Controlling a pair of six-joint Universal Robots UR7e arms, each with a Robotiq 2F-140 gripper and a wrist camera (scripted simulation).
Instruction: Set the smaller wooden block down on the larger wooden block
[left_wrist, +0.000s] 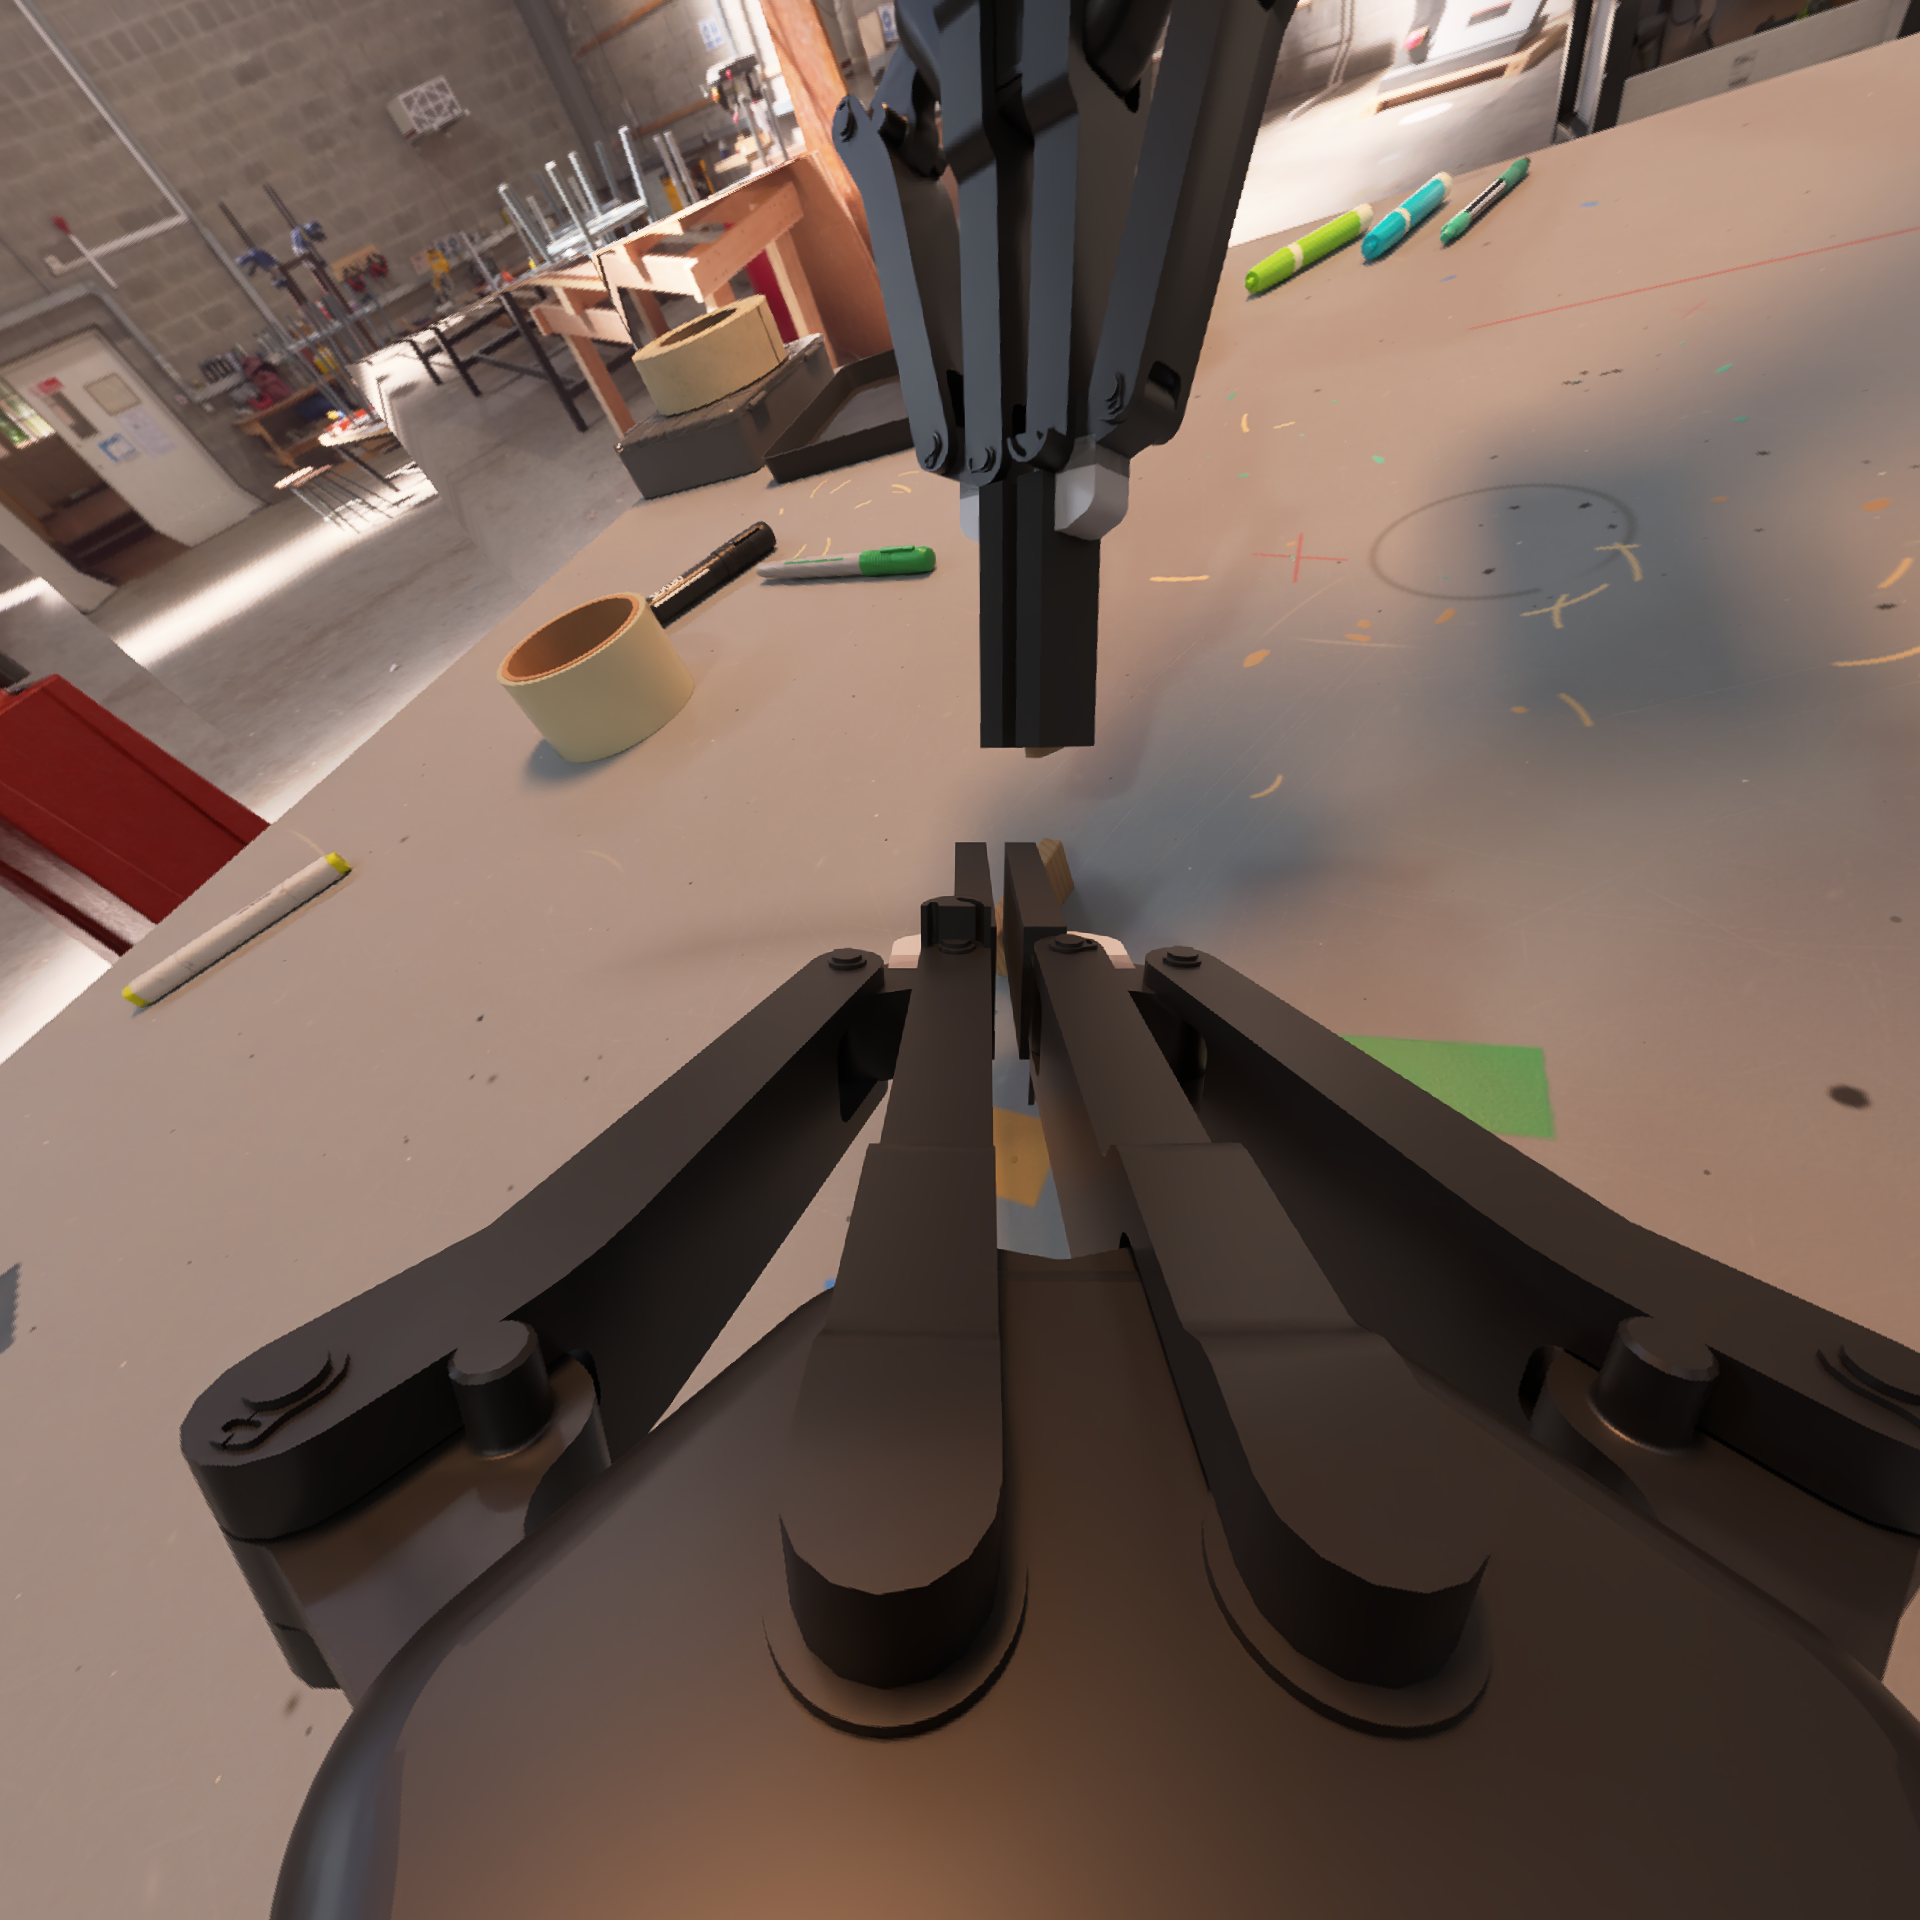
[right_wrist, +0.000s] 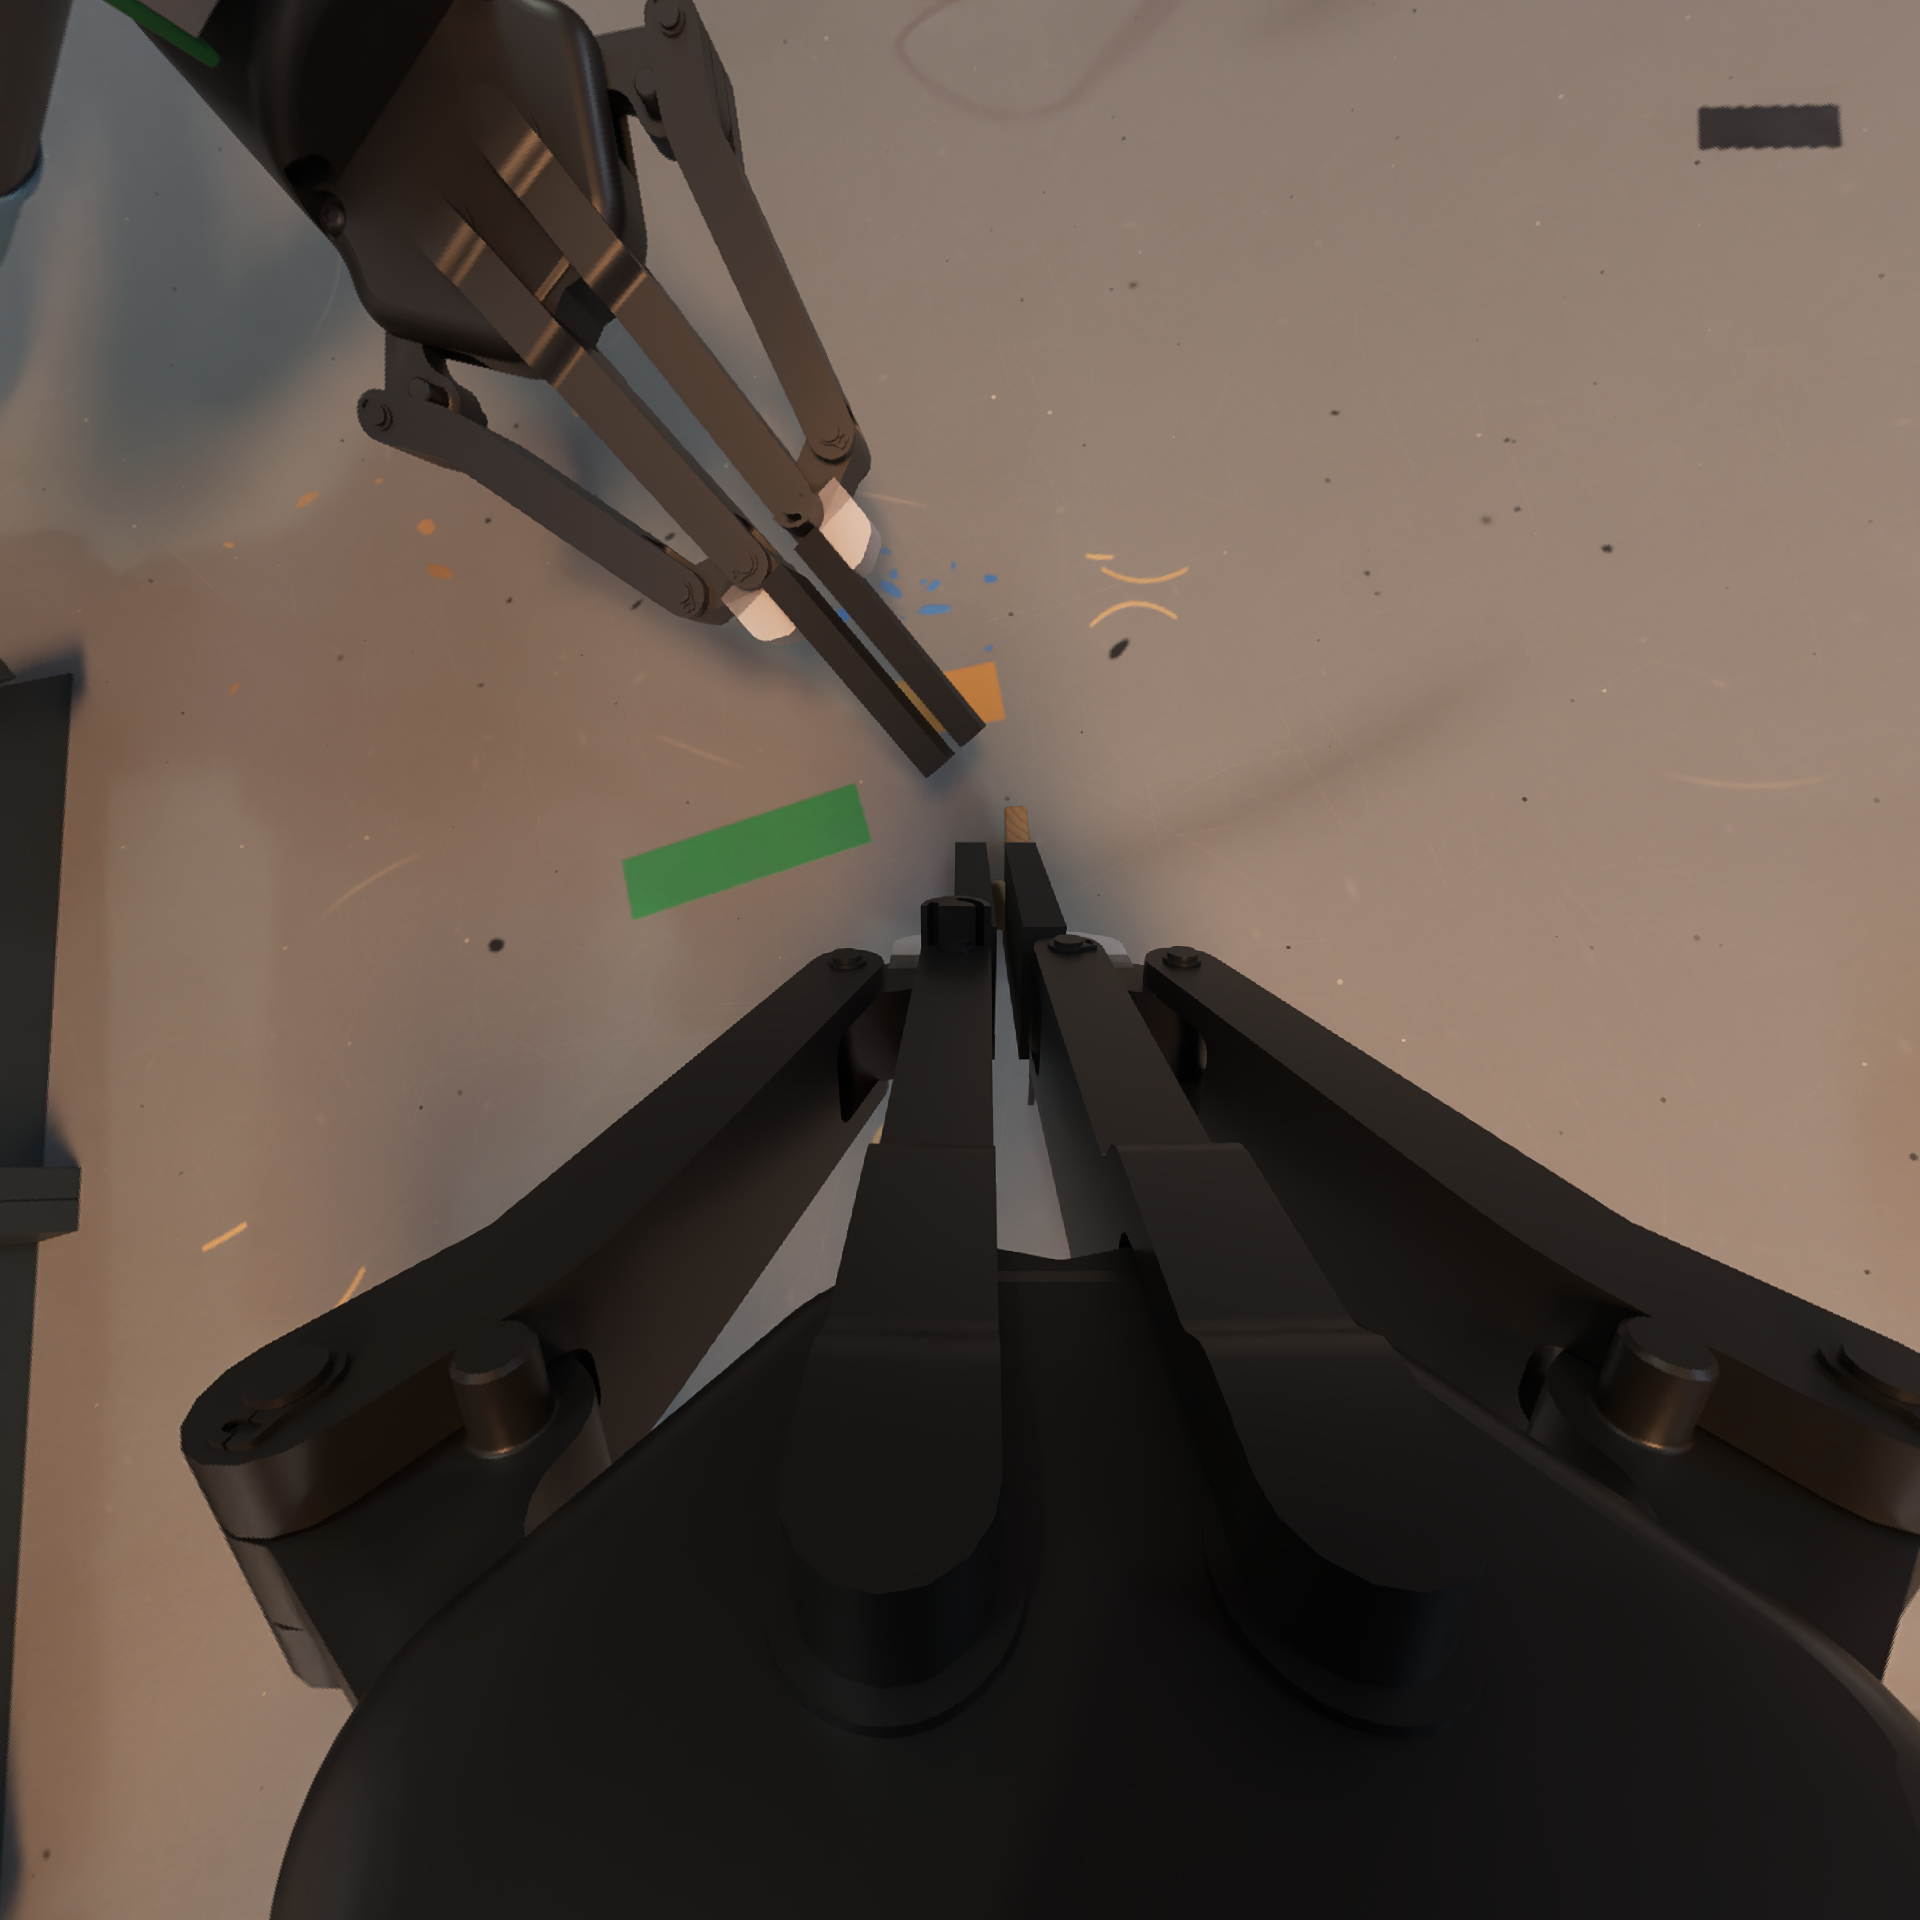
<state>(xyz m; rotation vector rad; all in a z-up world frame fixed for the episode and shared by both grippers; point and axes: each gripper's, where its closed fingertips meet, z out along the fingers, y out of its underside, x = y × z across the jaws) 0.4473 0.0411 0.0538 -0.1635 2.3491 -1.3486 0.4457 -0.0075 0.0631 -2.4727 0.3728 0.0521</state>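
Both black two-finger grippers – left gripper (left_wrist: 997, 862), right gripper (right_wrist: 995, 857) – clench thin slivers of pale tan wood: left wooden block (left_wrist: 1057, 868), right wooden block (right_wrist: 1016, 823).

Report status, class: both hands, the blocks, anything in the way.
Left hand shut on a wooden block. Right hand shut on a wooden block sliver. Which is smaller: cannot tell. Hands tip to tip; bare table between.

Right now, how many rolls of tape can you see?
2. One roll of tape lies on the table, left of the right gripper and beside a black marker. The other roll sits on a dark case farther back. More may be hidden.
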